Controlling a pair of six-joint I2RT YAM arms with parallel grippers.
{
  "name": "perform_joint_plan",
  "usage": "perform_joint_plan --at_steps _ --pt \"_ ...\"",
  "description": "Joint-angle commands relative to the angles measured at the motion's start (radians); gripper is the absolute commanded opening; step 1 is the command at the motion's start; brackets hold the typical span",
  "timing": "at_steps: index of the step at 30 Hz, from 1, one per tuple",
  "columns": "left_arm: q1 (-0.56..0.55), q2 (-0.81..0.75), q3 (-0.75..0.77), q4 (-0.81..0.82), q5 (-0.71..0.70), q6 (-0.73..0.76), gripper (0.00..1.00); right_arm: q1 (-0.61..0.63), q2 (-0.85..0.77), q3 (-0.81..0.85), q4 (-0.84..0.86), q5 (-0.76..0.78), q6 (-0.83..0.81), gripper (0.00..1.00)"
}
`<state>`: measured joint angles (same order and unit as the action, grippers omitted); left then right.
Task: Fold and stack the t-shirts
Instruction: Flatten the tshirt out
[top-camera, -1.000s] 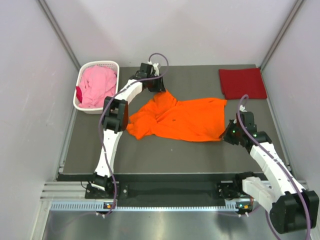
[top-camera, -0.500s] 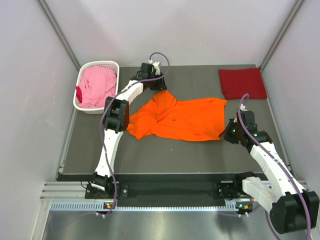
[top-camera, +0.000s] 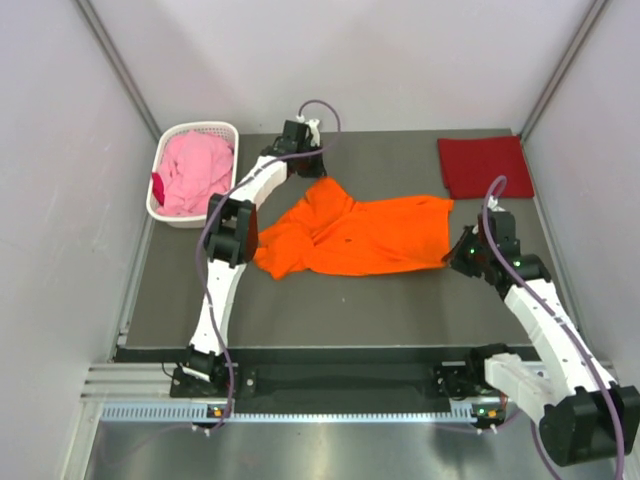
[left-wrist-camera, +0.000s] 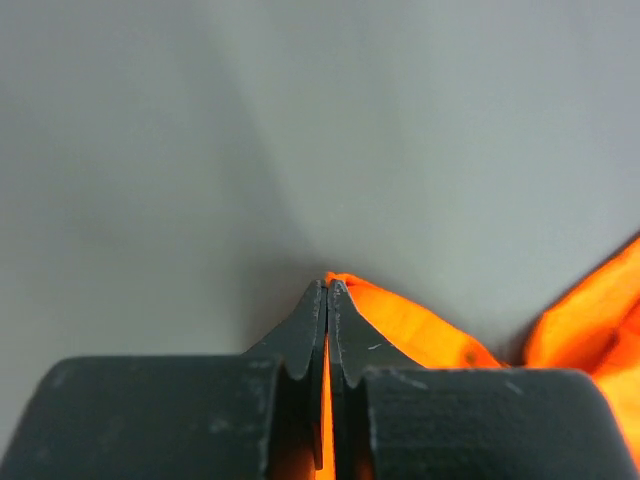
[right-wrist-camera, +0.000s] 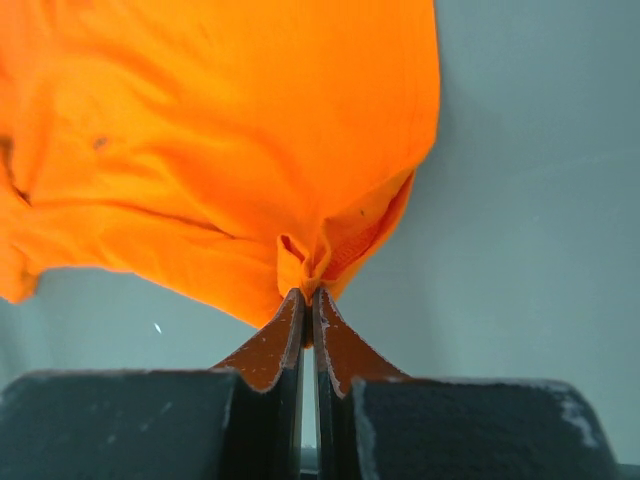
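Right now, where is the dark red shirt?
In the top view the red shirt lies folded flat in the table's far right corner, apart from the orange shirt, beyond the right claw.

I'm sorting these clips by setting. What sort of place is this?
Probably a robotics lab test cell, not a home: a dark table walled in by plain white panels, two arms bolted to a metal rail, and an orange t-shirt pinched by the left gripper and right gripper.
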<state>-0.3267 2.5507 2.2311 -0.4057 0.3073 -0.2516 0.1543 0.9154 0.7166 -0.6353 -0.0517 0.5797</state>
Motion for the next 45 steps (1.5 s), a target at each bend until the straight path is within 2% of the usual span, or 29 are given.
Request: perform_joint_plan --at_steps 1,8,14,19,20,25,27,28,30,31,35,38,43,45 --pt "0.003 -0.263 0.036 -0.004 -0.135 0.015 0.0 0.004 -0.022 0.118 -0.023 0.085 -0.011 0.0" --pt "0.014 -0.486 0.018 -0.051 -0.333 0.063 0.0 0.004 -0.075 0.198 -0.099 0.156 -0.029 0.0" --pt "0.015 -0.538 -0.057 -0.016 -0.405 0.081 0.0 0.005 -0.125 0.164 -0.119 0.136 -0.023 0.0" --pt "0.015 -0.46 -0.032 0.05 -0.389 0.06 0.0 0.004 -0.141 0.139 -0.118 0.124 -0.024 0.0" --pt "0.015 -0.405 -0.013 0.054 -0.386 0.052 0.0 0.005 -0.142 0.135 -0.113 0.121 -0.024 0.0" --pt "0.018 -0.2 0.168 0.055 -0.314 0.017 0.0 0.004 -0.138 0.112 -0.095 0.11 -0.024 0.0" --pt "0.021 -0.121 0.235 0.009 -0.274 0.012 0.11 0.004 -0.13 0.11 -0.096 0.11 -0.026 0.0" --pt "0.021 -0.113 0.258 -0.045 -0.27 0.012 0.28 0.004 -0.122 0.109 -0.098 0.111 -0.027 0.0" --pt "0.021 -0.171 0.21 -0.073 -0.283 0.024 0.43 0.004 -0.116 0.112 -0.099 0.118 -0.03 0.0" --pt "0.02 -0.208 0.114 -0.079 -0.284 0.031 0.49 0.004 -0.112 0.112 -0.099 0.118 -0.032 0.0" --pt "0.021 -0.45 -0.169 -0.162 -0.35 0.019 0.49 0.004 -0.11 0.109 -0.078 0.096 -0.029 0.0" --pt "0.021 -0.55 -0.368 -0.205 -0.317 -0.009 0.48 0.004 -0.105 0.109 -0.067 0.075 -0.03 0.0" --pt "0.021 -0.624 -0.631 -0.213 -0.249 -0.077 0.48 0.005 -0.096 0.106 -0.052 0.055 -0.04 0.0" --pt "0.025 -0.621 -0.671 -0.199 -0.241 -0.101 0.48 0.005 -0.089 0.103 -0.052 0.052 -0.046 0.0"
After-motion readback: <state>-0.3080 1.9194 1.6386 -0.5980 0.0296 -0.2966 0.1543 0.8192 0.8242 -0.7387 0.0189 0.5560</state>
